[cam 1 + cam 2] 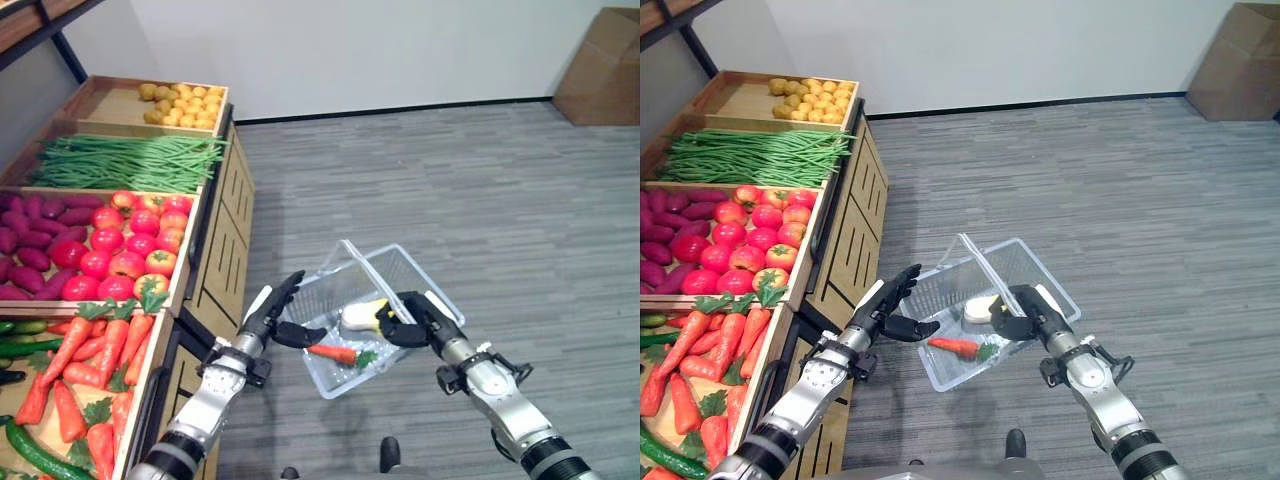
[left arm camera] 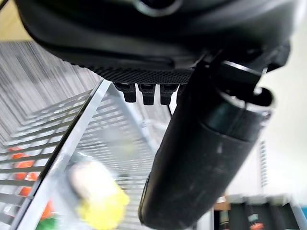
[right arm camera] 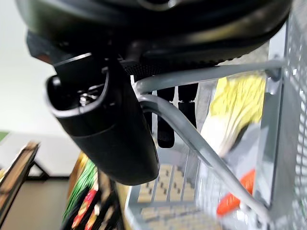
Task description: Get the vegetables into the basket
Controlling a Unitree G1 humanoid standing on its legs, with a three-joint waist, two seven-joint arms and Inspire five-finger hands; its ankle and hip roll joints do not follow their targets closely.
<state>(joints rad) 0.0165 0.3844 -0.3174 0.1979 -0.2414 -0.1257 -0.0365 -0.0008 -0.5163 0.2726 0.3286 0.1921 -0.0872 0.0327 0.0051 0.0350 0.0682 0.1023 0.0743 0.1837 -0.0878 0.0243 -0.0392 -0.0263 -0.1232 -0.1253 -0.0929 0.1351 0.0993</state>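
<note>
Right robot hand [image 1: 1025, 318] grips basket [image 1: 1040, 268] holding carrot [image 1: 953, 347].

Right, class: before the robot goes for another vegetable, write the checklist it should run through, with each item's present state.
1. Clear plastic mesh basket held by its handle: ok, right hand is curled round the grey wire handle.
2. Left hand free to pick: ok, fingers straight, holding nothing, beside the basket's rim.
3. Orange carrot inside the basket: ok.
4. Pale white-and-yellow vegetable inside the basket: ok.
5. More carrots within reach in the wooden crate: ok.
</note>
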